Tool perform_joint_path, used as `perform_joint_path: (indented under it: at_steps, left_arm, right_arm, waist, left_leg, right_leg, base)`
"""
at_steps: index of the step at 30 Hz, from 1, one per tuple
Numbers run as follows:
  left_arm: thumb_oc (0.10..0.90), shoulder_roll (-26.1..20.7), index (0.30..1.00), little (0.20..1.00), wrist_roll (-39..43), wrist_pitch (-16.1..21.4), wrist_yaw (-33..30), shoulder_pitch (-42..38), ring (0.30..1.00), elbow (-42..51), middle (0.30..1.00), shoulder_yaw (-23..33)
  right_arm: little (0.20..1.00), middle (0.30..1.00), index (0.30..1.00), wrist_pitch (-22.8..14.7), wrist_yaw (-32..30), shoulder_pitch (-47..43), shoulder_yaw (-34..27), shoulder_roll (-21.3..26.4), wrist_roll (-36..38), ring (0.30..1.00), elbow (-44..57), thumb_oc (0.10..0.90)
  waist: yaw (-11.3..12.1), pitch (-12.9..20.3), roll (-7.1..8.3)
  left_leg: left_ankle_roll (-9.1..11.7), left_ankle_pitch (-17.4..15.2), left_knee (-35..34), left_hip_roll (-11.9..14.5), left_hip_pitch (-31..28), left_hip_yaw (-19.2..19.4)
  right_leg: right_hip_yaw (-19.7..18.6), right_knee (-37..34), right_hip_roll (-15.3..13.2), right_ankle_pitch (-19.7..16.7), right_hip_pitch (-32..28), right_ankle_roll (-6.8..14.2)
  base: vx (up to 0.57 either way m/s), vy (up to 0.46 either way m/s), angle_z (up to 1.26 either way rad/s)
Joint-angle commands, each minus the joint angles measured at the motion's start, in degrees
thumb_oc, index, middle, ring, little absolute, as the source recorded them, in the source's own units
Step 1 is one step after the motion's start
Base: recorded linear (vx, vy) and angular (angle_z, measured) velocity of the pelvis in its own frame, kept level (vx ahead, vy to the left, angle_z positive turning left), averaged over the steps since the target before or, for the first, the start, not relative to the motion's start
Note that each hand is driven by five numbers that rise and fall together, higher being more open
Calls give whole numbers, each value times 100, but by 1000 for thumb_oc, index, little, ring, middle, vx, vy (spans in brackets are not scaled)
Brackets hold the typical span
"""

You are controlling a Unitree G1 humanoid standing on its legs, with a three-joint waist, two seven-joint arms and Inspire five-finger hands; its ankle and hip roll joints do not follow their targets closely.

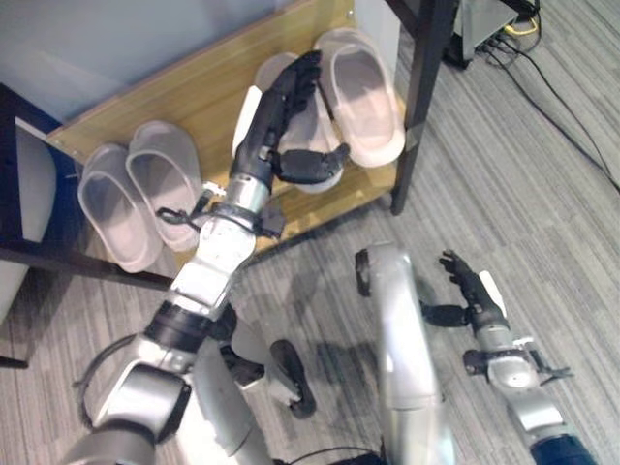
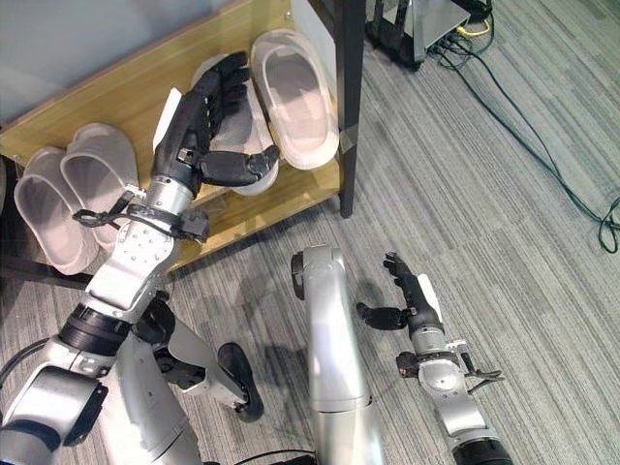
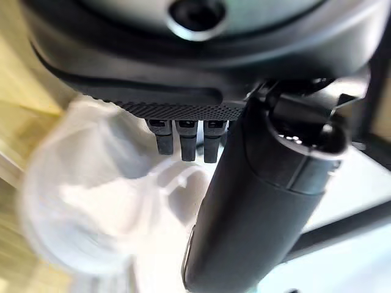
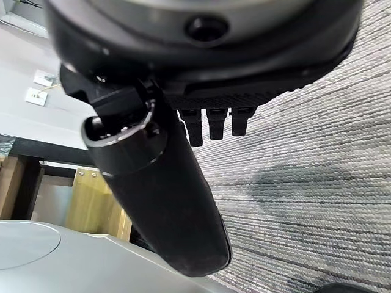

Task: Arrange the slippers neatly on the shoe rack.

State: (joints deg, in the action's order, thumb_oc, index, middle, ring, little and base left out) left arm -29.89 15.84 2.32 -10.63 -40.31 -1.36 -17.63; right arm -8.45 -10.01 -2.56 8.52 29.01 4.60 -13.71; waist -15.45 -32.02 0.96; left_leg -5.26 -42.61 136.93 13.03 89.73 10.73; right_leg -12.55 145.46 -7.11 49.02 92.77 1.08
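Observation:
Two pairs of pale translucent slippers lie on the wooden shoe rack [image 1: 194, 97]. One pair [image 1: 145, 199] sits side by side at its left end. At the right end lie a slipper [image 1: 363, 92] and its mate [image 1: 318, 121]. My left hand [image 1: 281, 107] is stretched over that mate, open, fingers straight along it and thumb [image 1: 312, 165] standing out across its heel end. The left wrist view shows the slipper [image 3: 91, 201] past the fingers [image 3: 186, 143]; whether they touch it is unclear. My right hand [image 1: 475, 291] hangs open over the carpet at the lower right, holding nothing.
A black upright post [image 1: 417, 107] of the rack stands just right of the right-hand pair. Grey striped carpet [image 1: 523, 194] spreads in front and to the right. Black cables [image 1: 557, 92] trail across it at the far right. A wall backs the rack.

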Motion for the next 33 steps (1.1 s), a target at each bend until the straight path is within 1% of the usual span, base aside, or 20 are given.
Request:
perform_joint_path:
  at_steps: [1, 4, 7, 14, 18, 23, 26, 29, 33]
  left_arm:
    - [800, -101, 900, 900, 333, 564, -17, -364, 900, 970, 900, 412]
    - [800, -198, 900, 900, 423, 608, 23, -16, 900, 1599, 900, 570]
    - [800, -250, 900, 900, 379, 646, -13, 290, 900, 1961, 900, 835]
    - [800, -327, 900, 900, 161, 645, -235, 676, 900, 1842, 900, 1271]
    - [800, -375, 900, 900, 69, 604, -299, 807, 900, 1548, 900, 1419]
    - [800, -410, 900, 900, -176, 529, -516, 648, 900, 755, 900, 1521]
    - [800, -376, 900, 900, -154, 503, -542, 513, 900, 343, 900, 1467]
    - [800, -455, 900, 900, -227, 467, -592, 237, 900, -146, 900, 1362]
    - [800, -481, 900, 900, -253, 458, -588, 29, 900, -377, 900, 1230]
  right_arm:
    - [900, 900, 900, -527, -76, -553, -300, 294, -71, 900, 753, 800]
    - [900, 900, 900, -532, -47, -491, -358, 270, -72, 900, 761, 800]
    - [900, 900, 900, -535, -43, -433, -395, 224, -102, 900, 796, 800]
    - [900, 900, 900, -507, -106, -350, -352, 228, -187, 900, 834, 800]
    - [900, 900, 900, -482, -129, -299, -356, 218, -175, 900, 814, 800]
    - [900, 900, 900, -460, -160, -300, -280, 218, -154, 900, 756, 800]
    - [900, 900, 900, -452, -165, -314, -226, 232, -147, 900, 705, 800]
    - [900, 900, 900, -446, -154, -320, -151, 258, -125, 900, 652, 800]
    - [900, 900, 900, -442, -152, -331, -122, 301, -114, 900, 646, 800]
  waist:
    - [257, 222, 173]
    - [310, 222, 164]
    - [357, 222, 159]
    - [439, 222, 175]
    - [444, 222, 180]
    - [438, 222, 197]
    - [413, 222, 196]
    - [373, 222, 198]
    - [343, 222, 211]
  left_leg:
    - [616, 638, -153, -307, 22, -1090]
    - [628, 615, -131, -322, 22, -1098]
    - [634, 580, -118, -339, 22, -1102]
    - [650, 550, -113, -350, 22, -1118]
    - [654, 567, -98, -354, 22, -1125]
    - [661, 591, -109, -356, 22, -1128]
    - [655, 617, -111, -344, 22, -1124]
    - [647, 639, -103, -323, 22, -1117]
    - [647, 651, -98, -324, 22, -1112]
  right_leg:
    - [-919, -464, 67, -2095, -281, -96]
    - [-893, -438, 84, -2106, -281, -98]
    - [-873, -427, 80, -2118, -281, -98]
    - [-813, -434, 72, -2142, -281, -107]
    - [-797, -439, 85, -2177, -281, -110]
    - [-771, -461, 73, -2204, -281, -98]
    - [-775, -478, 74, -2215, -281, -95]
    - [-780, -491, 67, -2220, -281, -84]
    - [-798, -499, 64, -2221, -281, -72]
  base:
    - [0, 0, 0]
    - [0, 0, 0]
    - [0, 0, 0]
    - [0, 0, 0]
    - [0, 0, 0]
    - [0, 0, 0]
    - [0, 0, 0]
    - [0, 0, 0]
    - [0, 0, 0]
